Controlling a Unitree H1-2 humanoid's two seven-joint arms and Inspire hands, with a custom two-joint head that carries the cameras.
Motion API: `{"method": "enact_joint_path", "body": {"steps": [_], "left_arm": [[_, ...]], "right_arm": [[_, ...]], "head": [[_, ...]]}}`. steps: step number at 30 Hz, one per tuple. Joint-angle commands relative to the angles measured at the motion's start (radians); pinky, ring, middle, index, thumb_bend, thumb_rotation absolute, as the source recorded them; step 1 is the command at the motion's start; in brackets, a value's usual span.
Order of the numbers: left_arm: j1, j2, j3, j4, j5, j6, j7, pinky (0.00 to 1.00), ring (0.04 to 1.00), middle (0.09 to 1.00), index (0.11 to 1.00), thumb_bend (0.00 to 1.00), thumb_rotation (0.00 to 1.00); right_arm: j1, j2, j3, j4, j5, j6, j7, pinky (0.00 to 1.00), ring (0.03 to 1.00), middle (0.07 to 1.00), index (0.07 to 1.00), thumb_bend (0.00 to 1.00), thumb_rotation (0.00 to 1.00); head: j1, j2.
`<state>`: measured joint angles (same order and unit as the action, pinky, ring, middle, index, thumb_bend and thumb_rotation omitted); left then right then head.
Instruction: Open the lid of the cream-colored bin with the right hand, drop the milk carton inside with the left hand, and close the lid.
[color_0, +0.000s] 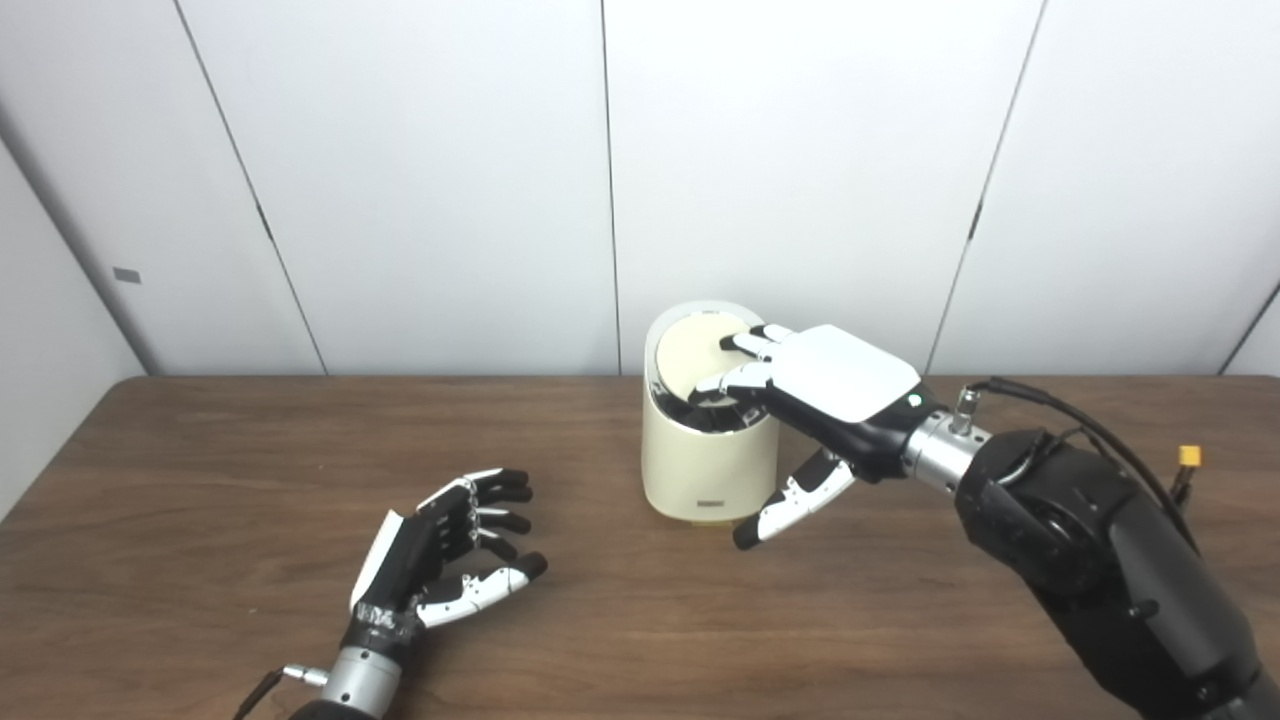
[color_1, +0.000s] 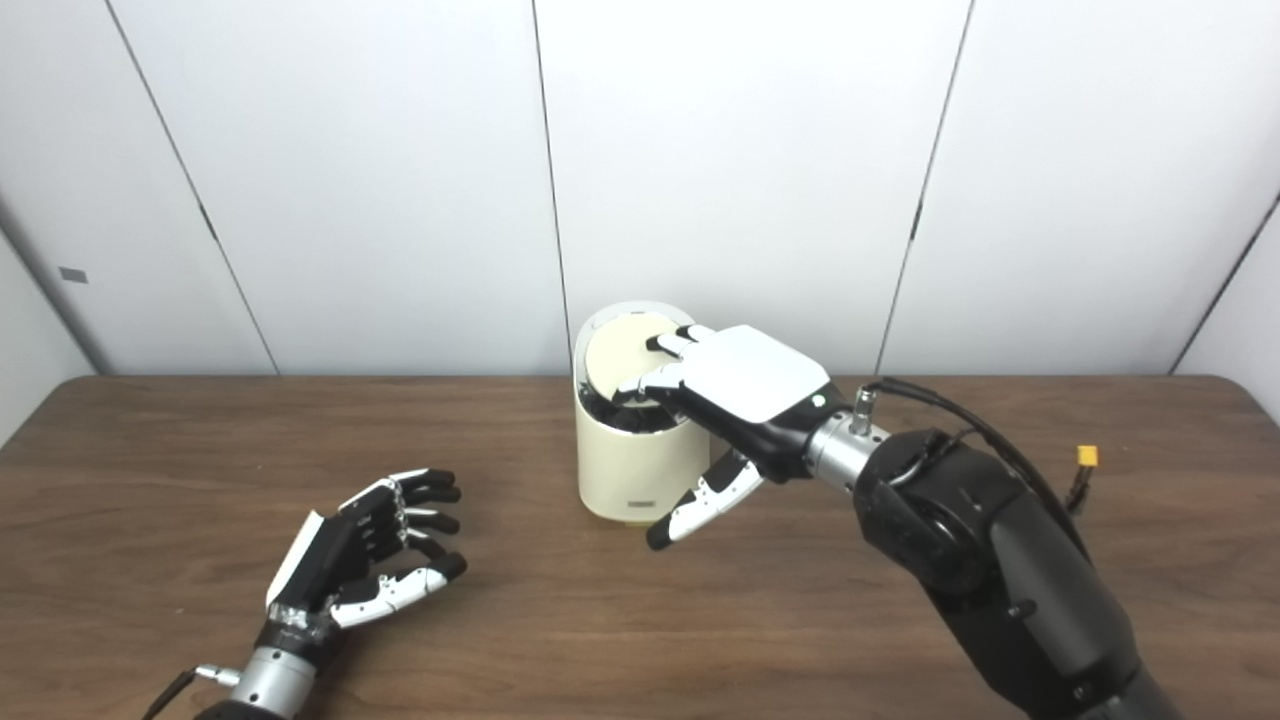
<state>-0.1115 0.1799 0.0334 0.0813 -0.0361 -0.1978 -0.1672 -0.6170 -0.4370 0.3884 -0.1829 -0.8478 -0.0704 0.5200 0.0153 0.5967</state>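
Observation:
The cream-colored bin (color_0: 700, 465) stands at the middle back of the wooden table (color_0: 250, 470). Its round lid (color_0: 688, 355) lies down in place, and a glossy black band shows at the front of the rim. My right hand (color_0: 830, 385) reaches over the bin from the right. Its fingers lie flat against the lid and its thumb hangs down in front of the bin wall, gripping nothing. My left hand (color_0: 440, 550) hovers low at the front left, palm turned right, fingers apart and empty. No milk carton shows in either view.
White wall panels (color_0: 450, 180) rise directly behind the bin. A black cable (color_0: 1090, 425) with a yellow plug (color_0: 1189, 457) runs along my right forearm. Bare tabletop (color_1: 520, 600) lies between my two hands.

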Motion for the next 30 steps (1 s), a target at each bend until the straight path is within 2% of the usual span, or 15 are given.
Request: {"method": "enact_joint_path", "body": {"steps": [1,8,16,22,28,30], "left_arm": [[-0.016,0.012,0.006,-0.029,-0.001,-0.018,0.007,0.52,0.637,0.735,0.766,0.66,0.09],[-0.011,0.006,0.007,-0.033,-0.008,-0.014,0.008,0.51,0.64,0.736,0.761,0.67,0.09],[-0.008,0.006,0.009,-0.036,-0.012,-0.006,0.008,0.52,0.649,0.741,0.765,0.68,0.1],[-0.009,0.007,0.007,-0.035,-0.013,-0.01,0.004,0.52,0.645,0.741,0.768,0.68,0.12],[-0.013,0.006,0.007,-0.035,-0.013,-0.006,0.004,0.51,0.642,0.741,0.766,0.68,0.1],[-0.015,0.007,0.006,-0.036,-0.01,-0.007,0.004,0.51,0.64,0.741,0.767,0.67,0.1]], "right_arm": [[-0.027,-0.017,0.016,0.015,-0.042,-0.019,0.008,0.96,0.968,0.797,0.832,0.81,0.64],[-0.028,-0.017,0.054,0.058,-0.137,-0.054,-0.014,0.95,0.963,0.785,0.811,0.8,0.6],[-0.018,-0.016,0.042,0.046,-0.12,-0.056,-0.014,0.96,0.97,0.79,0.819,0.79,0.61],[-0.009,-0.002,-0.038,-0.004,-0.009,-0.022,-0.031,0.98,0.966,0.792,0.825,0.77,0.68],[-0.008,0.012,-0.108,-0.079,0.045,0.042,0.0,1.0,0.966,0.798,0.836,0.76,0.69],[0.002,0.019,-0.131,-0.091,0.079,0.059,-0.003,1.0,0.98,0.812,0.844,0.75,0.66]], "head": [[0.002,0.001],[0.004,0.002],[0.002,0.004],[-0.001,0.005],[-0.003,0.004],[-0.003,0.002]]}}
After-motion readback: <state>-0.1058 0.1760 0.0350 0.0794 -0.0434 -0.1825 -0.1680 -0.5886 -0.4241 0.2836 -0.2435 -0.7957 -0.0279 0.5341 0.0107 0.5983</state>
